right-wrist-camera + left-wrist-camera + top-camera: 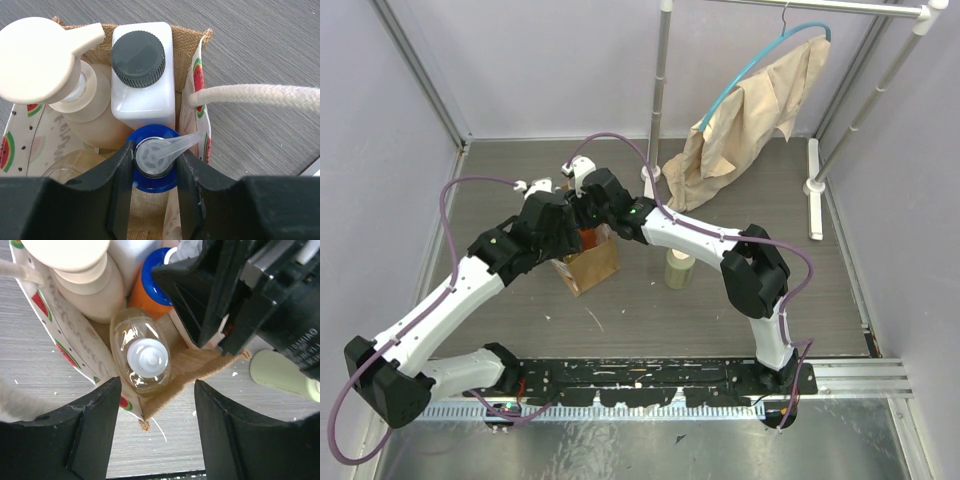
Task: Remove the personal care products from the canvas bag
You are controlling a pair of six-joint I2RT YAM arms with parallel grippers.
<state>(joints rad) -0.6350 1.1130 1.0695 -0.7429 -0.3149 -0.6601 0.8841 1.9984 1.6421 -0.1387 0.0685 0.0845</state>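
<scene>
The canvas bag stands mid-table, its lining printed with watermelons. Inside are a white flat-sided bottle with dark cap, a tan bottle with peach pump cap, a slim amber bottle and an orange bottle with a blue top. My right gripper is shut on that bottle's clear pump head. My left gripper is open and empty just above the bag's near corner. The olive-green bottle stands upright on the table to the right of the bag.
A large beige cloth on a teal hanger hangs from a metal rack at the back right. A rack pole stands behind the bag. A cream rope handle sticks out sideways from the bag. The two grippers are close together.
</scene>
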